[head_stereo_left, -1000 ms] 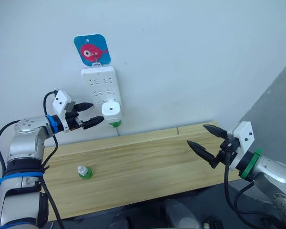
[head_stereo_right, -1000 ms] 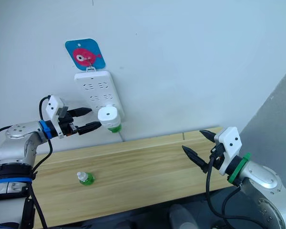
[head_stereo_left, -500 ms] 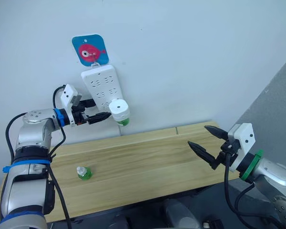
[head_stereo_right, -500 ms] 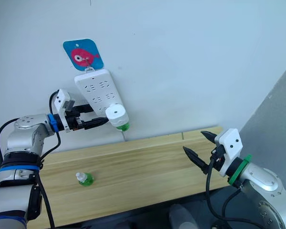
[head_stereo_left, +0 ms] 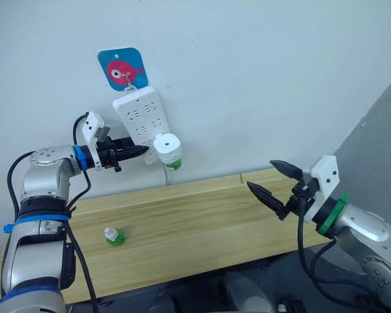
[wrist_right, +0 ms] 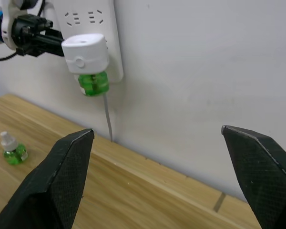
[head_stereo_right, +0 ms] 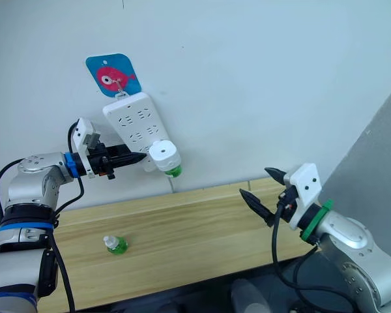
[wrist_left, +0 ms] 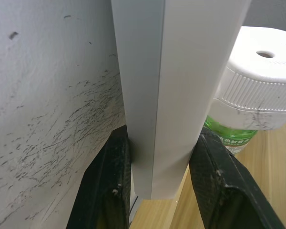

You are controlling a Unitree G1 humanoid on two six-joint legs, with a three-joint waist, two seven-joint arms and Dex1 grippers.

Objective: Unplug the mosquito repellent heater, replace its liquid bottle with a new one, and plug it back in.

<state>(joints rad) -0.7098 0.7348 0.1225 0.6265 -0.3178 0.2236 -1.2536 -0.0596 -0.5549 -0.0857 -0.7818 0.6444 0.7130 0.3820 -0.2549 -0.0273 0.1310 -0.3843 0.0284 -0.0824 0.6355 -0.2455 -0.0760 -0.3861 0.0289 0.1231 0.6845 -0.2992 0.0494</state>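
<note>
Left end effector point(wrist_left: 157, 191) clamped on the tall white power strip's point(head_stereo_left: 143, 120) edge, beside the plugged-in white rounded heater point(head_stereo_left: 167, 147), right end effector point(head_stereo_left: 274, 182) spread open over the pale wooden table point(head_stereo_left: 195, 228).

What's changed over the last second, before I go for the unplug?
The left gripper moved up to the power strip and now clamps its lower edge, tilting it. The right gripper drifted slightly toward the middle, open. The heater remains plugged in; the spare bottle hasn't moved on the table.
</note>
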